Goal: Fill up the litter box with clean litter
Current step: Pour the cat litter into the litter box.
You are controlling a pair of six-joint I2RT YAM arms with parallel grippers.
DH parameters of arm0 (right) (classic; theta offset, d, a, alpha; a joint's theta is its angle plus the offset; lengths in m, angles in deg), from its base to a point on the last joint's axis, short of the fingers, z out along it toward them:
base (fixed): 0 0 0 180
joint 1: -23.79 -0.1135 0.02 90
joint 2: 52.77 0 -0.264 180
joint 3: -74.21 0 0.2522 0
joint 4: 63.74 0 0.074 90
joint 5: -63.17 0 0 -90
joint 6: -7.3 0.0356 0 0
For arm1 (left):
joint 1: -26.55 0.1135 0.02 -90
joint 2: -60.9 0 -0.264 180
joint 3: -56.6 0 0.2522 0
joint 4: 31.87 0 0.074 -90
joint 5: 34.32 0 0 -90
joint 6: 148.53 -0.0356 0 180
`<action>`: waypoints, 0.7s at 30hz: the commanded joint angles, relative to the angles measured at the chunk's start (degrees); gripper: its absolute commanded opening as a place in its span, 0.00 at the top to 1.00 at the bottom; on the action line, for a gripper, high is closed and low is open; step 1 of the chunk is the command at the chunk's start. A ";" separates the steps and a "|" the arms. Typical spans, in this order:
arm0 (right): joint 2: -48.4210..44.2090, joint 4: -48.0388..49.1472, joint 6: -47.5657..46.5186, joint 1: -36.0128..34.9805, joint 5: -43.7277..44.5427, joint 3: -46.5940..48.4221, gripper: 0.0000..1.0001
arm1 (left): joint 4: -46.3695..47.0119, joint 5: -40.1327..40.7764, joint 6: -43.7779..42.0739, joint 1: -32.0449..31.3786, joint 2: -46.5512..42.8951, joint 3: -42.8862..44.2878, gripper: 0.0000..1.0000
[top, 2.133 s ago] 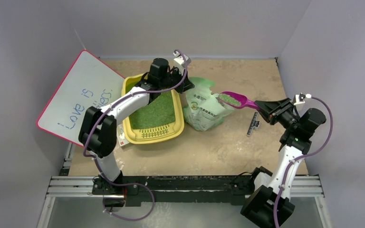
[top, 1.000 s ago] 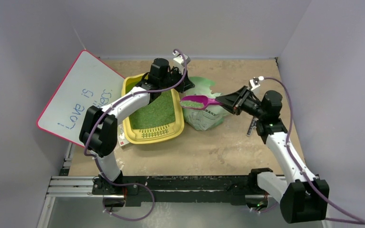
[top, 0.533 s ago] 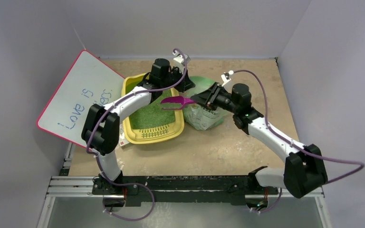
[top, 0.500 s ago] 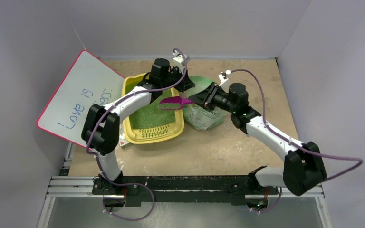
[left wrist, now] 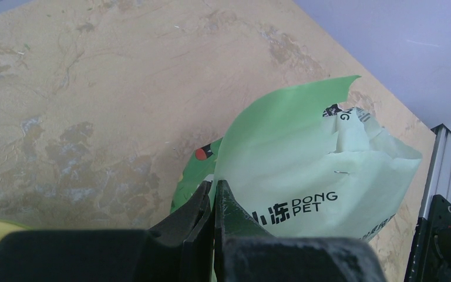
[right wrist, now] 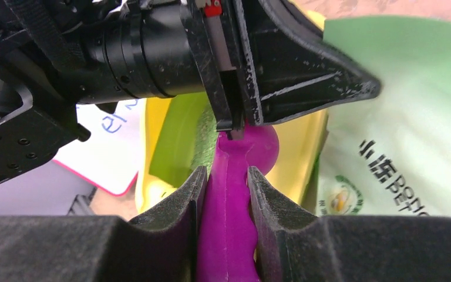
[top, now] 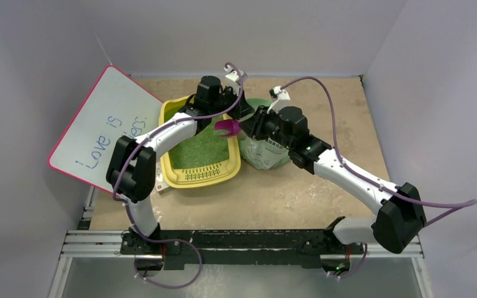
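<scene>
The yellow litter box [top: 190, 177] lies left of centre with a layer of green litter [top: 202, 148] in it. My right gripper [top: 246, 127] is shut on the handle of the purple scoop [top: 227, 127], whose bowl hangs tipped over the box's right rim. In the right wrist view the fingers [right wrist: 226, 176] clamp the scoop handle [right wrist: 228, 217] above the yellow box [right wrist: 296, 155] and litter [right wrist: 208, 141]. My left gripper [top: 241, 110] is shut on the top edge of the pale green bag [top: 262, 150]. The left wrist view shows the jaws [left wrist: 214, 189] pinching the bag [left wrist: 305, 170].
A white board with a pink edge [top: 99, 127] leans at the left against the box. A small white packet [top: 160, 180] lies by the box's near left corner. The left arm crosses above the box. Grey walls close in on three sides.
My right arm has swung left, carrying the scoop from the right of the bag across it to the box's right rim. The scoop has tipped and its green load no longer shows.
</scene>
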 commanded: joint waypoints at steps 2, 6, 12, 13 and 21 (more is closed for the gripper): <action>-0.74 1.96 -8.13 -1.46 1.85 3.68 1.00 | 2.65 -0.34 1.51 0.32 -0.21 1.08 1.00; 4.37 0.66 -12.46 -5.59 0.02 8.16 1.00 | 2.74 -0.36 1.82 0.34 -0.13 1.34 1.00; 2.17 -0.14 -17.00 -7.62 9.69 6.23 1.00 | 1.22 -0.86 0.80 0.33 -0.73 1.24 1.00; 0.89 -0.24 -17.06 -7.61 9.92 5.64 1.00 | 1.19 -0.91 0.71 0.32 -0.81 1.22 1.00; -0.23 -3.78 -16.78 -7.53 -0.19 5.78 1.00 | 2.91 -1.82 2.17 0.28 -0.44 1.18 1.00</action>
